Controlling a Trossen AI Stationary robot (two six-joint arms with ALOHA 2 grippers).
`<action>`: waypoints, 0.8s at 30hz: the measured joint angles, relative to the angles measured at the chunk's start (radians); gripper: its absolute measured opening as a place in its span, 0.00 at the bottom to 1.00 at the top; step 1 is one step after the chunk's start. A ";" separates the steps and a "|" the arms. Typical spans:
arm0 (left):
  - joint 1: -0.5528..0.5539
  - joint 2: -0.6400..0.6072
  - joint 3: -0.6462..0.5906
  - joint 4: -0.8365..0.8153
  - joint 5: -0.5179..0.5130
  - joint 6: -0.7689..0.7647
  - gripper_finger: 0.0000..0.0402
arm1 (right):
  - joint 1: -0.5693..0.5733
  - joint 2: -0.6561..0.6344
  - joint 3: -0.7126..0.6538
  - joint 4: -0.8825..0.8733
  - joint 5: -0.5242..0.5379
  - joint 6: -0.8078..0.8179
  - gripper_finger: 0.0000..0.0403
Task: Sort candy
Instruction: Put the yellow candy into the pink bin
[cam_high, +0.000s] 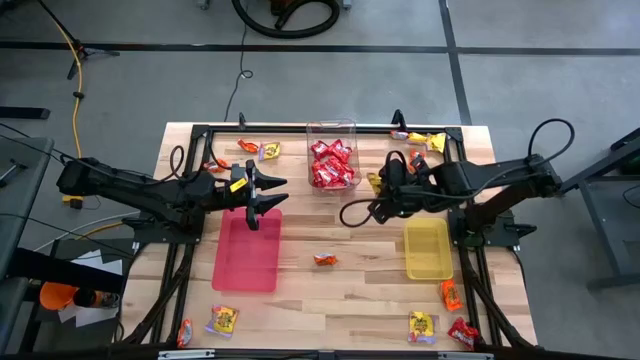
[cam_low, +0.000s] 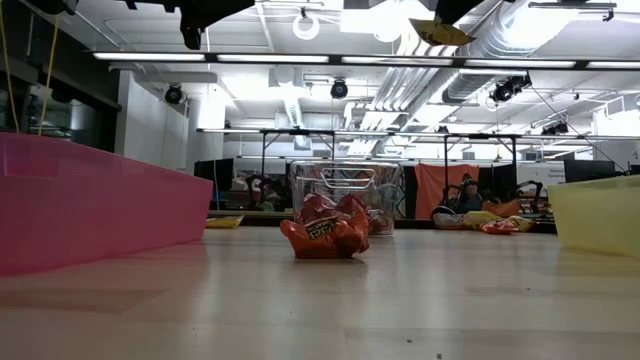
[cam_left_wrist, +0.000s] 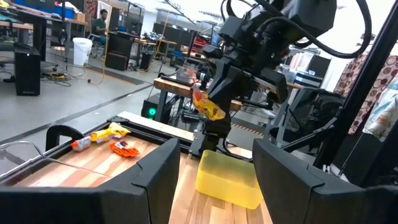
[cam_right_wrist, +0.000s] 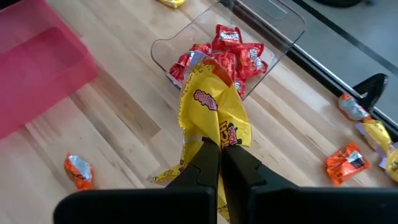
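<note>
My right gripper (cam_high: 377, 186) hangs above the table between the clear tub (cam_high: 332, 160) and the yellow tray (cam_high: 428, 250), shut on a yellow candy packet (cam_right_wrist: 214, 106). The low view shows that packet (cam_low: 440, 31) high over the table. My left gripper (cam_high: 272, 192) stands open and level above the far edge of the pink tray (cam_high: 247, 252), with nothing between its fingers. Red candy packets (cam_high: 331, 163) fill the tub. An orange candy packet (cam_high: 325, 259) lies on the table between the two trays. My right gripper pinches one crinkled end (cam_right_wrist: 213, 140) of the yellow packet between its two shut fingers (cam_right_wrist: 239, 163). The fingers slant downward, coming from the table's right side. The rest of the packet sticks out past the fingertips, lifted clear of the table.
Loose candy packets lie at the far right (cam_high: 420, 139), the far left (cam_high: 258, 149), the near left (cam_high: 222, 320) and the near right (cam_high: 451, 294). Bare wood lies between the trays around the orange packet. A black frame (cam_high: 190, 135) runs along the table's edges.
</note>
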 joint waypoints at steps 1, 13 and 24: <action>0.000 0.000 0.000 0.000 0.000 0.000 0.47 | 0.003 0.000 0.000 0.001 0.000 0.004 0.00; 0.000 0.000 0.000 0.000 0.000 0.000 0.47 | -0.004 0.047 0.000 0.380 -0.165 -0.219 0.00; 0.000 0.000 0.000 0.000 0.000 0.000 0.47 | -0.088 0.320 -0.002 0.940 -0.551 -0.479 0.00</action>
